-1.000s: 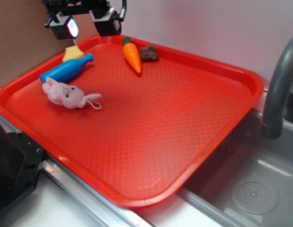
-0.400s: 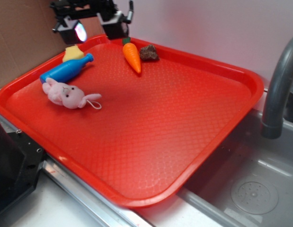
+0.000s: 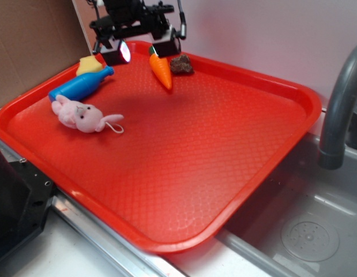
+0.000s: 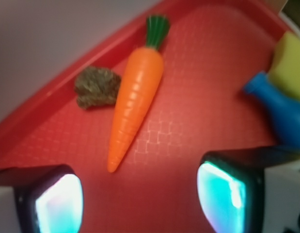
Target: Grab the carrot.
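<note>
The carrot [image 3: 161,70] [image 4: 135,101] is a small orange cone with a dark green stem cap, lying flat near the back rim of the red tray [image 3: 184,161]. My gripper [image 3: 142,48] [image 4: 140,199] hovers just above and to the left of the carrot's stem end, open, with nothing between its fingers. In the wrist view the carrot's pointed tip lies just ahead of the gap between the two glowing fingertips [image 4: 60,204], and the tray floor shows between them.
A brown lump [image 3: 180,64] [image 4: 95,87] lies right beside the carrot. A blue bottle [image 3: 81,84] [image 4: 280,114], a yellow sponge [image 3: 89,64] [image 4: 290,63] and a pink plush bunny [image 3: 81,115] sit at the tray's left. A sink and grey faucet [image 3: 338,109] lie right.
The gripper has moved right and down along the tray's back edge, from above the sponge to beside the carrot's stem end. The objects have not moved.
</note>
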Robot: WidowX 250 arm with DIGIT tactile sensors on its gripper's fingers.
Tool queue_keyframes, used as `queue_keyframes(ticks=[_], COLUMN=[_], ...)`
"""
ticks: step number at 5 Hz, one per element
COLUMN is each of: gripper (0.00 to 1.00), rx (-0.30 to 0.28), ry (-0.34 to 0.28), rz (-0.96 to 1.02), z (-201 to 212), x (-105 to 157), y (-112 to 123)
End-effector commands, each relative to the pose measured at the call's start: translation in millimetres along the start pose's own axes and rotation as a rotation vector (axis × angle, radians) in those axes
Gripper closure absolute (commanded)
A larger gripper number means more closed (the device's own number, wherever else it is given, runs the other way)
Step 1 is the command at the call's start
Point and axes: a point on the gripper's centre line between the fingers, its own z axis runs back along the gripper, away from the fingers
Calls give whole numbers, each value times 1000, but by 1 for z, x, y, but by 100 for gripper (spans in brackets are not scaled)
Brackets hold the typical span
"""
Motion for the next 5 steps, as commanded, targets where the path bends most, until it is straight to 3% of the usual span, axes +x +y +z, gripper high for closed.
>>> queue_keyframes(ticks=[1,4,5], gripper=[0,0,35], rx=[7,57,67], ry=[-15,57,68], rz=[15,8,3], z=[-16,-53,-51], x=[33,38,33], y=[-1,6,25])
